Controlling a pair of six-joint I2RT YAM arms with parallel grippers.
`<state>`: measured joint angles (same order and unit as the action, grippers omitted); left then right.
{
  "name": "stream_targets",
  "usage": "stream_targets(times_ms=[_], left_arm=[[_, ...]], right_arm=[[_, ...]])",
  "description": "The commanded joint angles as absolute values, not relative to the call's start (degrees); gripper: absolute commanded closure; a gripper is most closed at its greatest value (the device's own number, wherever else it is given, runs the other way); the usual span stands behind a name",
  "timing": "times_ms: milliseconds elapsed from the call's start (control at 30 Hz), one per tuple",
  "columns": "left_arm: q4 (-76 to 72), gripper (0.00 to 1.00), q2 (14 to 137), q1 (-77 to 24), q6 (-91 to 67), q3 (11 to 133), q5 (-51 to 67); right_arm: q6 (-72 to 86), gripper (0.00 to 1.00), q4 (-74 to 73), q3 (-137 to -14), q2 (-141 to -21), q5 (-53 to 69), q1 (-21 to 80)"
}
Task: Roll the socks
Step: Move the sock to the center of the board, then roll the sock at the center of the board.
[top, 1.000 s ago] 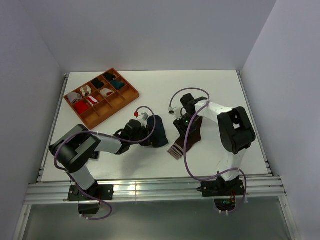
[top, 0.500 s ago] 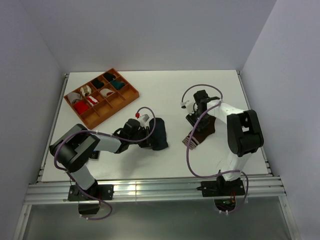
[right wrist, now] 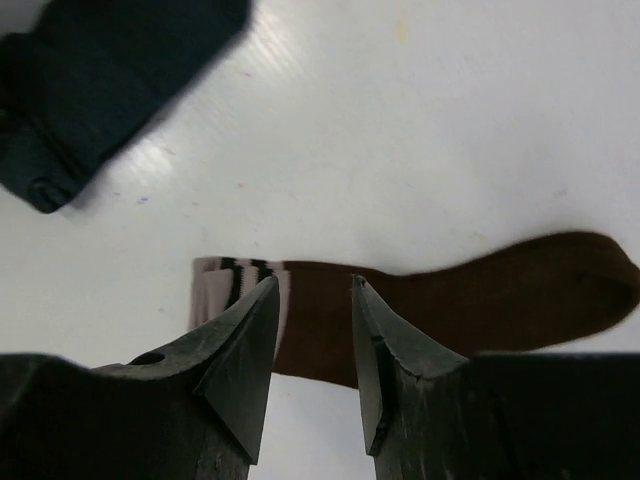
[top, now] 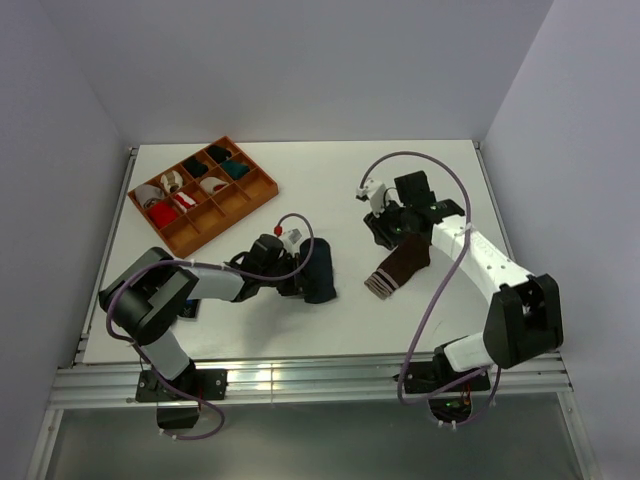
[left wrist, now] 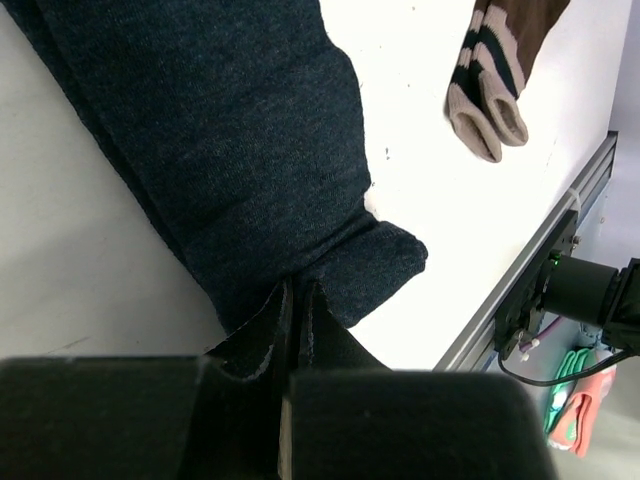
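Note:
The dark navy sock (top: 317, 270) lies left of centre on the table. My left gripper (top: 284, 266) is at its left edge, and the left wrist view shows the left gripper (left wrist: 296, 296) shut on a pinch of the navy sock (left wrist: 230, 150). The brown sock (top: 402, 264) lies flat to the right, its pale-striped cuff toward the front. My right gripper (top: 394, 228) hovers over its far end. In the right wrist view the right gripper (right wrist: 315, 285) is open and empty above the brown sock (right wrist: 470, 300). The patterned cuff of the navy sock is hidden.
An orange divided tray (top: 262, 186) holding small bundled rolls stands at the back left. The table's front rail (top: 300, 378) runs along the near edge, and grey walls enclose both sides. The navy sock also shows at the upper left of the right wrist view (right wrist: 90, 70).
My right gripper dragged the brown sock rightward, let it go and now sits raised over its far end, with the right arm swung out to the right. The left gripper stays pinched on the navy sock.

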<state>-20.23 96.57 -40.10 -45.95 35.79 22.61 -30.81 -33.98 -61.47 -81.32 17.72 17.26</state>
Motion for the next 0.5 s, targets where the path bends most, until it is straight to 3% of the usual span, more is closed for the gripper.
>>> stream_targets(times_ms=[0, 467], left_arm=[[-5.55, 1.0, 98.44, -40.43, -42.27, 35.24, 21.71], [-0.97, 1.0, 96.86, -40.43, -44.12, 37.09, 25.84]], right_arm=[[-33.48, 0.57, -30.06, -58.89, -77.62, 21.34, 20.47], [-38.14, 0.5, -25.5, -51.07, -70.93, 27.68, 30.93]])
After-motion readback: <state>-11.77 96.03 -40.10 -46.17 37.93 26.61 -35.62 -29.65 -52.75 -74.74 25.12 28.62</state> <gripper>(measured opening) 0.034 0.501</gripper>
